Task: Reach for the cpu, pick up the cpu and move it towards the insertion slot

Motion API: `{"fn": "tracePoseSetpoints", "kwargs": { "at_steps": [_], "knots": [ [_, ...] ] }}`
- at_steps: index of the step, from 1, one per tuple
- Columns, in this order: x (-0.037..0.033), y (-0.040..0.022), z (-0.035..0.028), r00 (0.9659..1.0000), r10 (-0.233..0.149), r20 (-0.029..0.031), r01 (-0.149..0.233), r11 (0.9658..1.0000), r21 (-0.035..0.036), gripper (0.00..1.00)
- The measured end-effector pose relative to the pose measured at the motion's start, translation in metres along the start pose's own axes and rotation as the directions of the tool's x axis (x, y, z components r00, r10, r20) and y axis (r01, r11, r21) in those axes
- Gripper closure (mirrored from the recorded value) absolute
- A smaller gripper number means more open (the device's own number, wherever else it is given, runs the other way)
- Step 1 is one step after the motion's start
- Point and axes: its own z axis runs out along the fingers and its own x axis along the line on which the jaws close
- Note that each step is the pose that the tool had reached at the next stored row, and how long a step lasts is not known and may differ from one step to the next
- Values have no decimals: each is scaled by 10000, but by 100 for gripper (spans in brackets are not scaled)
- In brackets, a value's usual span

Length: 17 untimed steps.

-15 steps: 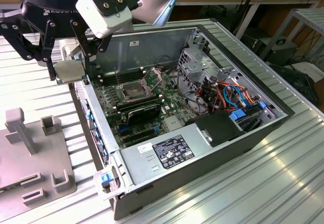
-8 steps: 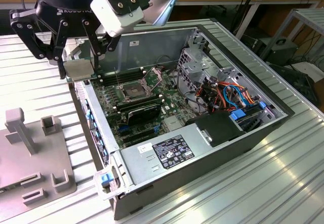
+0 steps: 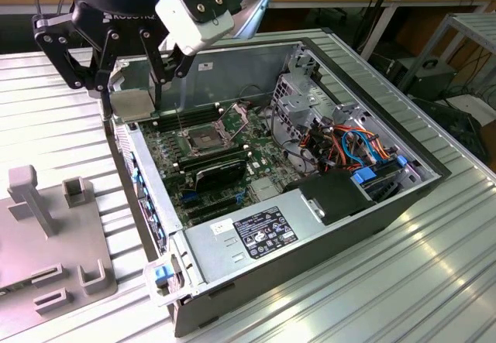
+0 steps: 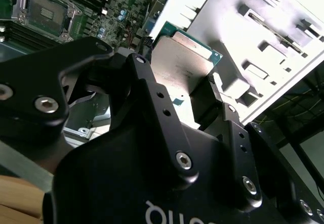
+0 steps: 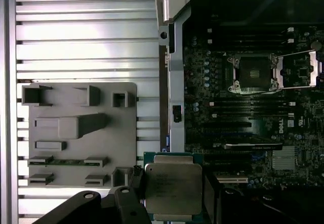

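The cpu point(image 3: 132, 104) is a silvery square chip with a green edge, and my gripper point(image 3: 132, 95) is shut on it. It hangs above the open computer case's wall on the exterior view's left. Both wrist views show the cpu point(image 5: 173, 186) point(image 4: 179, 62) held flat between the black fingers point(image 4: 216, 90). The insertion slot point(image 3: 203, 138) is a square socket with a silvery frame and dark centre on the green motherboard, a short way from the chip toward the exterior view's right. The insertion slot point(image 5: 253, 72) point(image 4: 43, 11) stands with its metal cover swung open.
A grey fixture plate point(image 3: 54, 227) with raised holders lies on the ribbed metal table outside the case. Inside the case point(image 3: 372, 211) are a black expansion card point(image 3: 221, 174), a power supply point(image 3: 256, 231), a drive cage point(image 3: 310, 99) and coloured cables point(image 3: 349, 145).
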Motion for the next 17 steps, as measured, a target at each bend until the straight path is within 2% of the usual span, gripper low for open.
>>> {"fn": "tracePoseSetpoints", "kwargs": {
  "at_steps": [17],
  "knots": [
    [-270,3,0,10000,1,0,-1,10000,18,45]
  ]
}}
